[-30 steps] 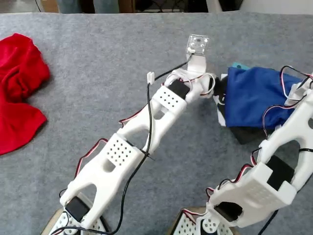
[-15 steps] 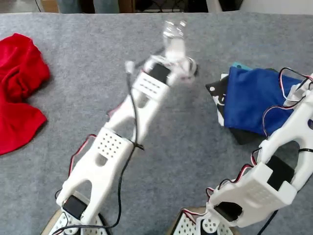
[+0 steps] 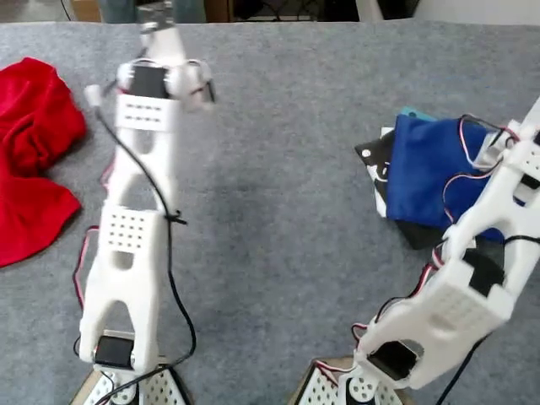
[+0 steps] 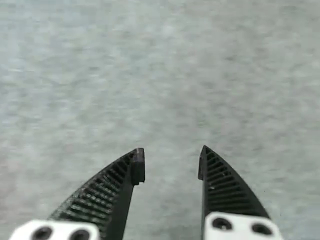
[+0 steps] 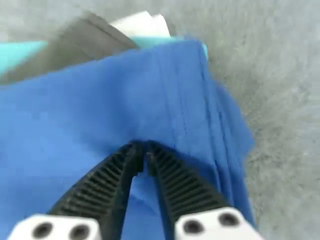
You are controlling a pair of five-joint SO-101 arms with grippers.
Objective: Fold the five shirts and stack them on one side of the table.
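Observation:
A crumpled red shirt (image 3: pixel 34 152) lies at the table's left edge. At the right sits a stack of folded shirts with a blue shirt (image 3: pixel 422 173) on top, over a black one (image 3: pixel 426 232), a white printed one (image 3: pixel 375 160) and a teal one (image 3: pixel 411 112). My left gripper (image 4: pixel 170 162) is open and empty above bare grey table. In the high view the left arm (image 3: pixel 139 169) stretches to the far left, just right of the red shirt. My right gripper (image 5: pixel 144 152) is shut, tips against the blue shirt (image 5: pixel 75 110).
The grey felt table (image 3: pixel 270 211) lies bare between the two arms. Layers of black (image 5: pixel 75 40), teal (image 5: pixel 20 50) and white (image 5: pixel 140 22) fabric peek out beyond the blue shirt. The table's far edge (image 3: pixel 270 23) runs just past the left arm's tip.
The left arm has swung from beside the stack across the table to the far left, near the red shirt. The right arm shifted slightly over the blue shirt.

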